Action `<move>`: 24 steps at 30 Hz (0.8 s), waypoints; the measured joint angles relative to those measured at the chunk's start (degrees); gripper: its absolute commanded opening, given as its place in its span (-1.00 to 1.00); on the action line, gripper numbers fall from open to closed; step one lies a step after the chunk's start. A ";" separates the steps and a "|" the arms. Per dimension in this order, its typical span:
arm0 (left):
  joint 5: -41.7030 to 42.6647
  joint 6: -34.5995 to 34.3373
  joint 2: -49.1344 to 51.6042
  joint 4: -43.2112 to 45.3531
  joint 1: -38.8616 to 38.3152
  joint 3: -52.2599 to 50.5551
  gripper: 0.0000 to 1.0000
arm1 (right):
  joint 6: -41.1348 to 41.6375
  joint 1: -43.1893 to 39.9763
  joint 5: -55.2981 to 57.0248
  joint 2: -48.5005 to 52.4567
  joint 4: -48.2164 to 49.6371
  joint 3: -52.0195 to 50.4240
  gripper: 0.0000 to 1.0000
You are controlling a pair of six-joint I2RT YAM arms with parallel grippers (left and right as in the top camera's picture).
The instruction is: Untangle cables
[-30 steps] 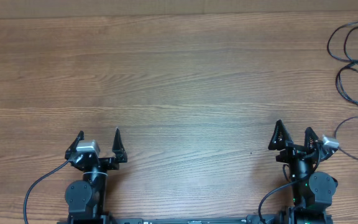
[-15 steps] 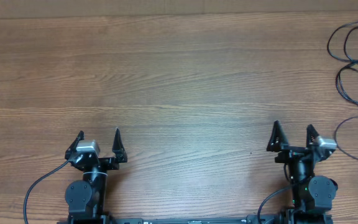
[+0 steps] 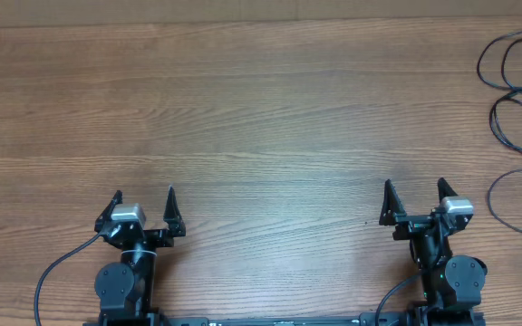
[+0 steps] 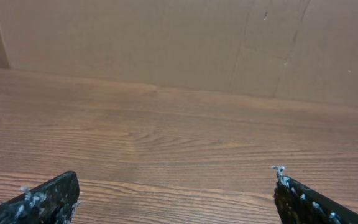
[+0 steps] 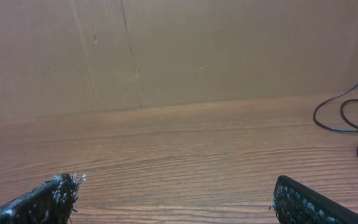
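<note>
Cables (image 3: 512, 91) are just lying in loose loops on the wooden table (image 3: 261, 109), ahead of and out past the right gripper (image 3: 413, 186), well apart from the left gripper (image 3: 144, 193), and both have their jaws spread wide with nothing in them.

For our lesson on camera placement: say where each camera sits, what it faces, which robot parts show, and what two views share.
Overhead: above the table, looking down; shows left gripper and right gripper open.
Left wrist: low, facing the back wall; own fingers.
Right wrist: same; own fingers.
Shared: overhead and right wrist both show the cables.
</note>
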 measured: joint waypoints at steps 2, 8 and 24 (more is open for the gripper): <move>0.00 0.00 0.00 0.00 0.00 0.00 0.99 | 0.00 0.00 -0.02 0.00 0.02 0.00 1.00; 0.00 0.00 0.00 0.00 0.00 0.00 1.00 | 0.02 0.00 -0.02 0.00 0.00 0.00 1.00; 0.00 0.00 0.00 0.00 0.00 0.00 0.99 | 1.49 0.00 0.00 0.00 0.02 0.00 1.00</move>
